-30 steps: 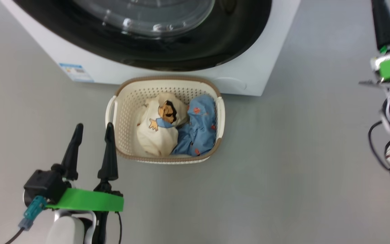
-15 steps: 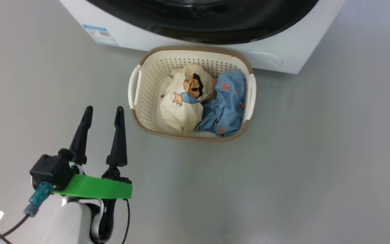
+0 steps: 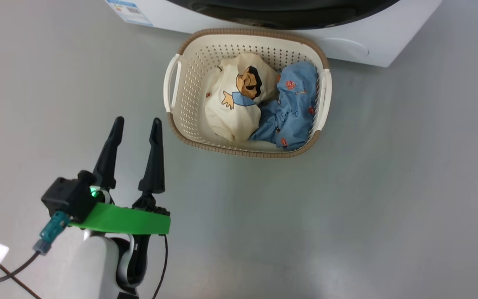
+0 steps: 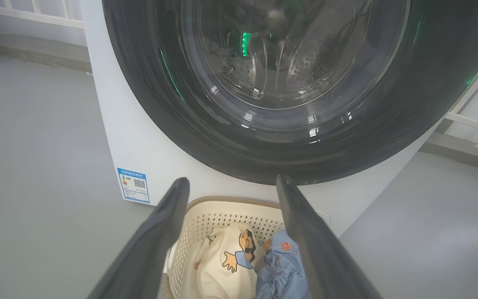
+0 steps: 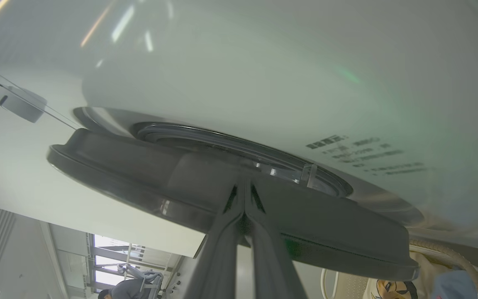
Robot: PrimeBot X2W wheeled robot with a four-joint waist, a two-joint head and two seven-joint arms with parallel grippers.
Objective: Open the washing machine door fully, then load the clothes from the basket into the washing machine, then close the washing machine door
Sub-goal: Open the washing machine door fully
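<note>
The right gripper (image 5: 243,182) has its fingers pressed tight together, pinching nothing, with the tips set at the rim of the door (image 5: 313,236). The door seems to stand a little off the white face of the machine (image 5: 264,62); cracked, I'd say, and far from fully open. So the step in hand looks to be the swing. To do it well, keep the tips behind the rim, follow the door's arc round its hinge rather than tugging straight out, and go slowly so the glossy edge doesn't slip away. The left gripper (image 3: 136,124) hangs low over the floor, fingers spread wide and empty, just beside the near left corner of the basket (image 3: 239,152) without touching it. The basket sits close up to the machine's foot, under the door, with the clothes (image 3: 232,104) heaped inside. I'd judge the door will pass above it.
</note>
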